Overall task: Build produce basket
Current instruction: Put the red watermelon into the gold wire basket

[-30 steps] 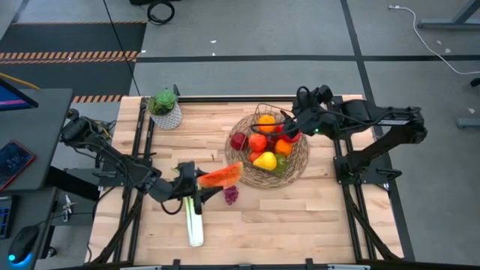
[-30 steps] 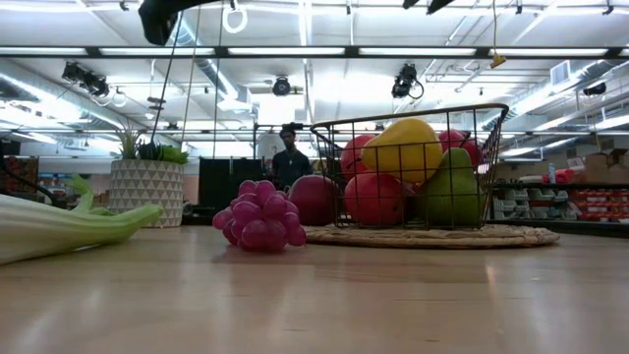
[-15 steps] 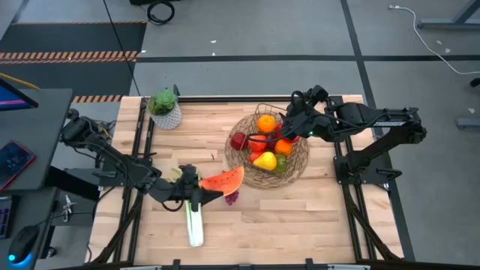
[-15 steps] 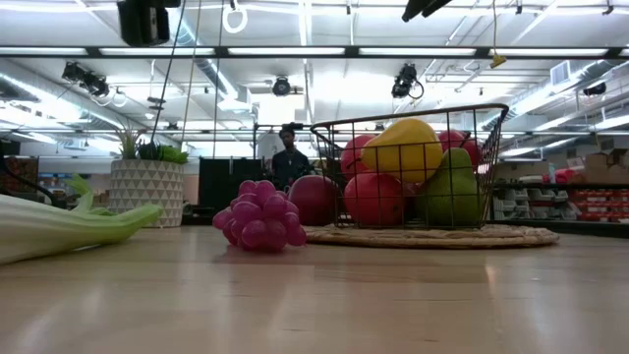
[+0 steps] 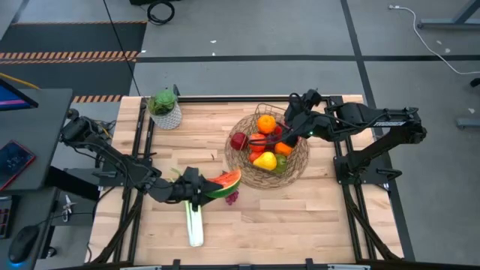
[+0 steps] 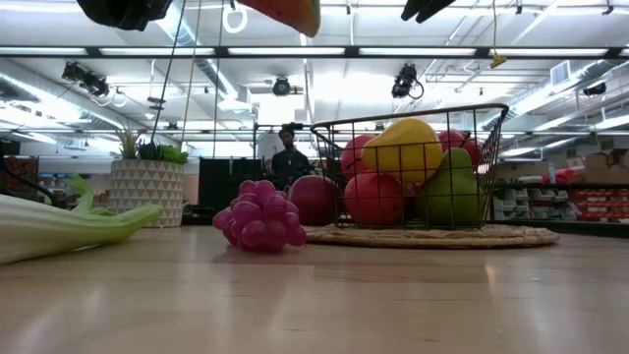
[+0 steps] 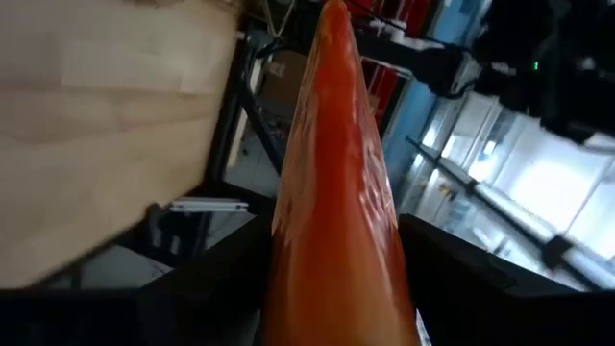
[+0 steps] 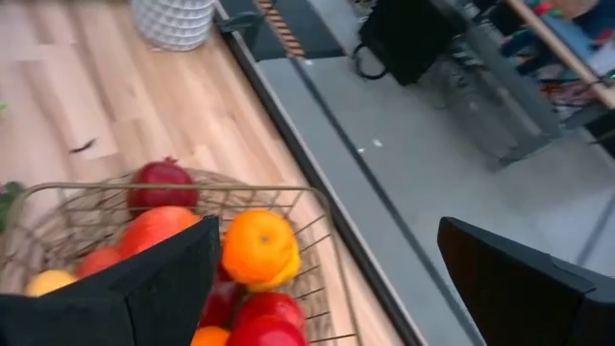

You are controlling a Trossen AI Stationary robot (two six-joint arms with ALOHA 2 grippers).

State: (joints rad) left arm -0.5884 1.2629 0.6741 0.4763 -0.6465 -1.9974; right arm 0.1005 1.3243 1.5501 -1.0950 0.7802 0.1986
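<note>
Leek (image 5: pixel 193 225): lying flat at the near edge of the surface (image 5: pixel 322 217). Long, probably light; best taken mid-length across the stalk.
Left claw (image 5: pixel 201 189): closed on the melon (image 5: pixel 222 184), carried clear above the surface, over the grapes (image 5: pixel 231 196). Narrow wedge clamped between both fingers in the wrist view; smooth, probably stiff and slippery, so grip across the flat faces.
Grapes: resting on the surface, just beside the basket (image 5: pixel 302 161) rim. Knobbly cluster, likely light; pinch across the widest part.
Basket: mid-surface, right of centre. Rigid wire grid on a woven rim; holding lemon (image 5: pixel 264 160), orange (image 5: pixel 265 123), apples and pear. Round, glossy pieces, liable to roll when new ones drop in.
Apple (image 5: pixel 238 141): on the rim, outside the wire body.
Right claw (image 5: pixel 291 129): fingers spread wide, empty, hovering over the far side of the basket.
Pot (image 5: pixel 164 106): far left corner, not produce.
Writing: none legible anywhere.
</note>
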